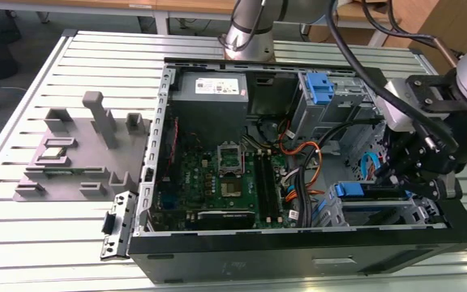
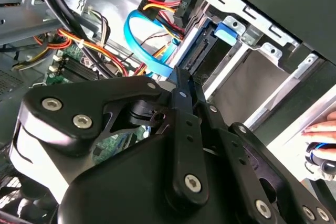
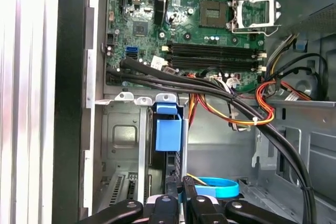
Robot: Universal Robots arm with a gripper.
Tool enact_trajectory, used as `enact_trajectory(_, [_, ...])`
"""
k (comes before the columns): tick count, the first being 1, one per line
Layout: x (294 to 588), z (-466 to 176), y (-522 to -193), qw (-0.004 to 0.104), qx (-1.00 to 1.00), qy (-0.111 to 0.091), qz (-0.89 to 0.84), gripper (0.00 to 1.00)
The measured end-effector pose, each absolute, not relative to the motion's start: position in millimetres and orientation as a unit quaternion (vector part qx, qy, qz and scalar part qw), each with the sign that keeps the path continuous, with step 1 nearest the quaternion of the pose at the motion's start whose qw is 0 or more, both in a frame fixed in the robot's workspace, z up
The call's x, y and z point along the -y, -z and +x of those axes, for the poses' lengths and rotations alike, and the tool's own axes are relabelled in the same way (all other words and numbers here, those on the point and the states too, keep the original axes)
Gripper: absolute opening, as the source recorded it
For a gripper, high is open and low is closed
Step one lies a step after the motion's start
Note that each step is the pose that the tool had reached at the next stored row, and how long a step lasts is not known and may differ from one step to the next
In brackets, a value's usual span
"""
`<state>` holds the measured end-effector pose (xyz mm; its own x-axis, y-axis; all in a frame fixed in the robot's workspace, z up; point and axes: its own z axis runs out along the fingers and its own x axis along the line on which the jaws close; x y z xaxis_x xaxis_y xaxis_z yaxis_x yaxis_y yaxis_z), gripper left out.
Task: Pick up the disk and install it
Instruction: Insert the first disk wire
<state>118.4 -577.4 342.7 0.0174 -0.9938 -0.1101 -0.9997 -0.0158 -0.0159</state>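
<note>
The disk [image 1: 369, 190] sits edge-on in the drive cage at the case's near corner, on the exterior view's right. Its blue carrier tab [image 3: 168, 129] [image 2: 228, 30] sticks out of the slot. In both wrist views the dark end of the disk [image 3: 169, 163] [image 2: 202, 51] shows in the metal bay. My gripper [image 1: 412, 176] hangs just over that cage. Its black fingers are nearly shut, and their tips [image 3: 181, 184] [image 2: 180, 77] sit right at the disk's end; contact cannot be told.
The open computer case [image 1: 298, 255] lies on a slatted table. Inside are the motherboard [image 1: 225, 182], a grey power-supply box [image 1: 209, 88], a blue bracket [image 1: 320, 88] and loose cables [image 3: 226, 103]. A grey fixture [image 1: 79, 146] stands on the exterior view's left. A person's hand [image 2: 321, 129] rests beside the case.
</note>
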Motion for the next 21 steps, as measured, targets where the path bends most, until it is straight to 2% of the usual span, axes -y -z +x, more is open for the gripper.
enact_trajectory(6, [577.4, 116.3, -338.6, 0.051, -0.7, -0.027, -0.712, 0.16])
enact_trajectory(21, [577.4, 113.3, -333.8, 0.054, -0.699, -0.023, -0.713, 0.16])
